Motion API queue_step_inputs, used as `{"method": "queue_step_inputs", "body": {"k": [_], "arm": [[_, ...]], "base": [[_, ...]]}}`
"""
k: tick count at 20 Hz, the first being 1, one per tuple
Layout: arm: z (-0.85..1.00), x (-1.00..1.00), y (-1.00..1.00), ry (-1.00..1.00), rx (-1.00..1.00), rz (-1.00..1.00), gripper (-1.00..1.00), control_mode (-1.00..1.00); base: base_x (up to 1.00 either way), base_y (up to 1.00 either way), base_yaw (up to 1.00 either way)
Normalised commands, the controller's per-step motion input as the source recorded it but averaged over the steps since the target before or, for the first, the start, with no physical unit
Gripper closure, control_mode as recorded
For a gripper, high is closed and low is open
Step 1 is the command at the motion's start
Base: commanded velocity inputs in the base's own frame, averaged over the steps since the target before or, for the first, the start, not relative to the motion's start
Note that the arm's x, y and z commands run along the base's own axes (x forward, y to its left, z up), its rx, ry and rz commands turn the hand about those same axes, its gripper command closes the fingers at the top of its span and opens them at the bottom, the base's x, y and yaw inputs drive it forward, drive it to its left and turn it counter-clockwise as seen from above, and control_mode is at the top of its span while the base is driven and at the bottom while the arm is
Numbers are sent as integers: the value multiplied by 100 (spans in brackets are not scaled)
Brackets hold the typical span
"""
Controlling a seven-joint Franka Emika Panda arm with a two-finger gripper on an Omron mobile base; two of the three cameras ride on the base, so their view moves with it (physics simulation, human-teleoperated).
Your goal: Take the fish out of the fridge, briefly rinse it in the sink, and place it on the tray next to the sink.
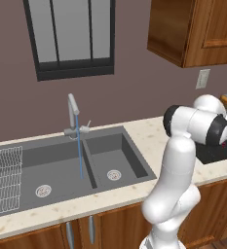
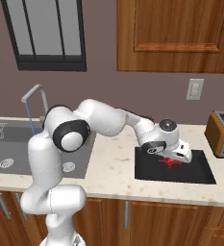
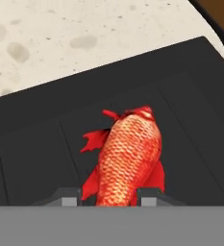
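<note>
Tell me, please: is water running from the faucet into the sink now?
Yes. In the left base view a thin blue stream falls from the faucet spout down into the left basin of the sink.

Base cams behind arm, L/R, sharing sink [image 1: 61, 170]; hand cam close over tray [image 3: 190, 96].

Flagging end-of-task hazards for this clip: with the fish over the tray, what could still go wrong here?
1. The hand has its fingers on either side of the fish; if it lifts before opening fully, it may drag the fish off the tray.
2. Water is running from the faucet into the sink, left on.
3. The toaster stands close beside the tray; a wide retreat could clip it.
</note>
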Motion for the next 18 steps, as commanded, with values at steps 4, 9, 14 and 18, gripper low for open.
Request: {"method": "queue_step_inputs", "body": {"k": [4, 9, 14, 18], "arm": [[72, 0, 5, 0, 0, -5, -100, -100], [85, -47, 56, -12, -9, 0, -100, -100], [19, -100, 100, -36, -24, 4, -100, -100], [0, -100, 100, -33, -25, 5, -100, -100]], "base": [[0, 0, 0], [0, 0, 0], [0, 0, 0], [0, 0, 0]]}}
